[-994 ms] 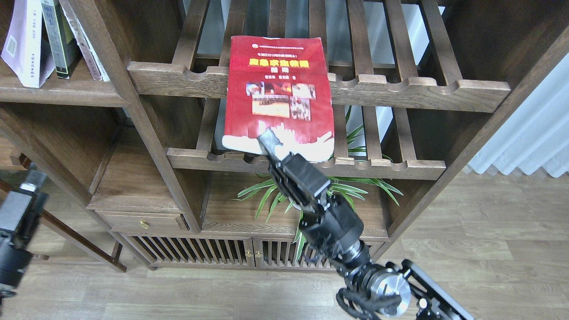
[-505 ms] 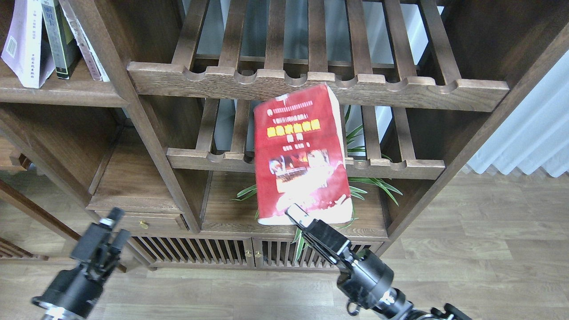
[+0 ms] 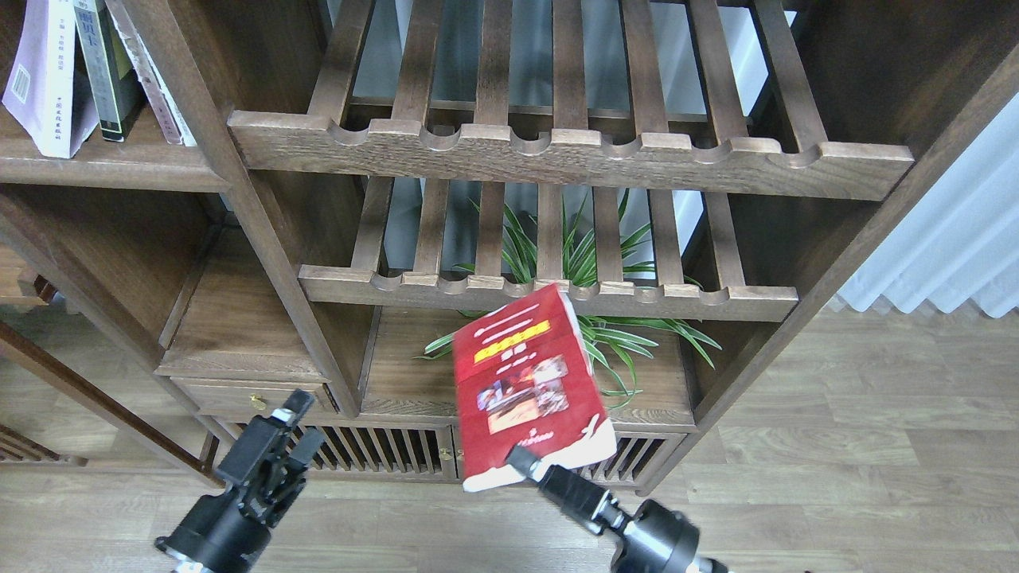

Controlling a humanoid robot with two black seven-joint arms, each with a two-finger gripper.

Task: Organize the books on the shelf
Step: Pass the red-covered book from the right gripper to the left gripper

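My right gripper (image 3: 519, 461) is shut on the lower edge of the red book (image 3: 524, 382) with a yellow title and small photos, holding it tilted in the air in front of the cabinet's lower part. My left gripper (image 3: 296, 422) is low at the left with its two fingers slightly apart and nothing in it. The cream-white book (image 3: 44, 76) and the grey-black book (image 3: 107, 68) stand on the flat dark-brown shelf (image 3: 103, 167) at the top left, with another thin book beside them.
Two slatted racks with scalloped front rails (image 3: 557, 151) fill the middle of the cabinet. A green plant (image 3: 589, 263) stands behind the lower rack. A slatted-door cabinet base (image 3: 358, 454) and a small drawer (image 3: 255, 394) lie below. A curtain (image 3: 955, 231) hangs at right.
My right gripper has pulled the red book down and away from the slatted racks toward me. My left arm has moved in from the left edge, toward the middle.
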